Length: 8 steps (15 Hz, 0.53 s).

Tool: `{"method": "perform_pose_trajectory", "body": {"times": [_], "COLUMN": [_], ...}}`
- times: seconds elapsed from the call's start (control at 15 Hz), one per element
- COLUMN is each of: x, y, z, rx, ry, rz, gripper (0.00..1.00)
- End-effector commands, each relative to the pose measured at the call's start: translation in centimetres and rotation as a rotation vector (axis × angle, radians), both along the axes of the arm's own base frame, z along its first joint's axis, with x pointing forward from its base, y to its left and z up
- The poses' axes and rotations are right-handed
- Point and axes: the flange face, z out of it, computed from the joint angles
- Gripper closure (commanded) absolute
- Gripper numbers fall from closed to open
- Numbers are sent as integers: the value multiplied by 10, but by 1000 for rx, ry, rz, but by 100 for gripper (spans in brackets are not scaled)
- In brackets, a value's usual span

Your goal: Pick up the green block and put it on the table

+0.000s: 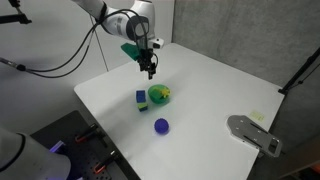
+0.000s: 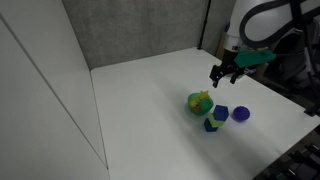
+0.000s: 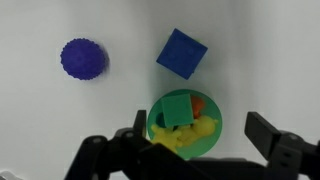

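The green block [image 3: 177, 109] lies inside the round green bowl [image 3: 205, 134], on top of yellow and orange pieces. The bowl stands on the white table [image 1: 210, 80], also in an exterior view [image 1: 160, 96] and in the second one [image 2: 200, 102]. My gripper [image 3: 200, 135] is open and empty, hanging above the bowl with one finger on either side of it in the wrist view. In both exterior views the gripper [image 1: 149, 70] [image 2: 225, 76] is well above the table, apart from the bowl.
A small blue block [image 3: 182, 53] [image 1: 140, 98] sits next to the bowl. A purple spiky ball [image 3: 83, 59] [image 1: 161, 126] lies nearby. A grey flat tool [image 1: 255, 132] rests at the table edge. A dark perforated bench [image 1: 70, 140] is beside the table.
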Motion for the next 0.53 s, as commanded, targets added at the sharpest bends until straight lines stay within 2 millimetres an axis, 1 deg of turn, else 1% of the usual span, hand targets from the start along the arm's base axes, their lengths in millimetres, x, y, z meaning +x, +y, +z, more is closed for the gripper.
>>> {"method": "perform_pose_trajectory", "body": {"times": [0.0,0.27,0.47], "x": [18,28,36], "y": [-8,-11,-14], "z": [-37,-82,-110], "rx": [-8,-28,-37], "ry": [-4,-13,-5], "rz": [-24,-28,-28], "gripper": [0,0,0]}}
